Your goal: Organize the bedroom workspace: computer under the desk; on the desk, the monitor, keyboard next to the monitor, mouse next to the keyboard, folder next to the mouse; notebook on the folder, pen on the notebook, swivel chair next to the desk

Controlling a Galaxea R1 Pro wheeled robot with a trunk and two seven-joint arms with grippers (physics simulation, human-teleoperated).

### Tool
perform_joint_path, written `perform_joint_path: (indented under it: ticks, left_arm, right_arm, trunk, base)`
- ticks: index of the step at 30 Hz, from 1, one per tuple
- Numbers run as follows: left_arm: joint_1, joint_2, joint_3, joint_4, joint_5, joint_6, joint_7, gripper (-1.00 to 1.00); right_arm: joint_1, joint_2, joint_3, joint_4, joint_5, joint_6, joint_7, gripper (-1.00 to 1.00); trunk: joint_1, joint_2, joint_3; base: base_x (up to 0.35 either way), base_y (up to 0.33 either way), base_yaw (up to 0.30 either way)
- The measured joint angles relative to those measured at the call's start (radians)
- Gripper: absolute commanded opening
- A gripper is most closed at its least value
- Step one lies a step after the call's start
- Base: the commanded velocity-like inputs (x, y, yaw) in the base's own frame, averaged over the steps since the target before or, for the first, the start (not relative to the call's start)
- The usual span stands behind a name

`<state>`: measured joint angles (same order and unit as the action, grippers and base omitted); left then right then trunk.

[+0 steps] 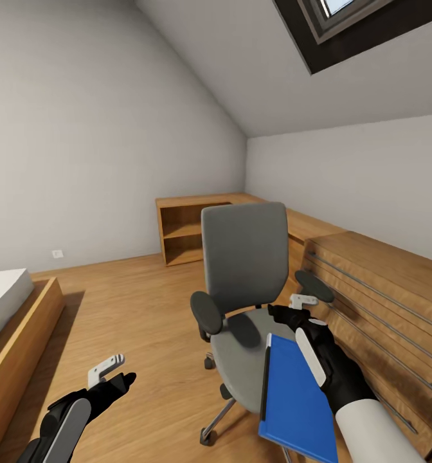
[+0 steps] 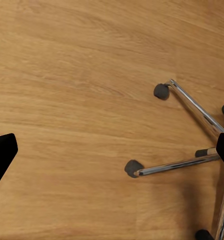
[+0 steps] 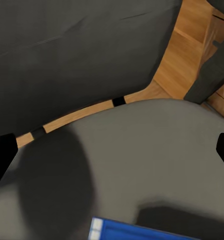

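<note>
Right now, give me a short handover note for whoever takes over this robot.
Left gripper: open, empty, above the oak plank floor beside the chair's chrome base.
Right gripper: open, over the seat, just beyond the flat bright blue folder.
The folder lies on the grey upholstered swivel chair, overhanging the seat's front edge.
Done: nothing visible yet.
Left: grasp the folder and carry it to the desk, then every other step.

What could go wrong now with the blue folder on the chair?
The flat bright blue folder overhangs the front edge of the grey upholstered swivel chair's seat, so a nudge from the right gripper might tip it onto the oak floor. The chair stands on casters; pushing down could roll it away.
</note>
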<state>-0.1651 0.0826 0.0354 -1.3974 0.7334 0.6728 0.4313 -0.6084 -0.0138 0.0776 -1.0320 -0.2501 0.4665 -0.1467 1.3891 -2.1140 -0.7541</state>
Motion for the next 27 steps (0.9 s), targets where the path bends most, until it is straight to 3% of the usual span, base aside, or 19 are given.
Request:
perform_joint_path:
  ticks: [11, 15, 27]
  left_arm:
    - [0.000, 0.000, 0.000, 0.000, 0.000, 0.000, -0.001, 1.00]
    - [0.000, 0.000, 0.000, -0.001, 0.002, 0.001, -0.001, 1.00]
    - [0.000, -0.002, -0.001, 0.000, 0.000, 0.000, -0.001, 1.00]
  right_arm:
    - [0.000, -0.001, -0.003, -0.038, -0.027, 0.004, 0.000, 1.00]
    - [0.001, -0.003, -0.003, -0.039, -0.034, 0.005, -0.001, 1.00]
    - [0.005, -0.004, -0.003, -0.039, -0.034, 0.006, -0.001, 1.00]
  trunk:
    - [0.000, 0.000, 0.000]
    - [0.000, 0.000, 0.000]
    - [0.000, 0.000, 0.012]
  base:
    - [0.000, 0.020, 0.000]
    - [0.000, 0.302, -0.031]
    - [-0.016, 0.291, -0.209]
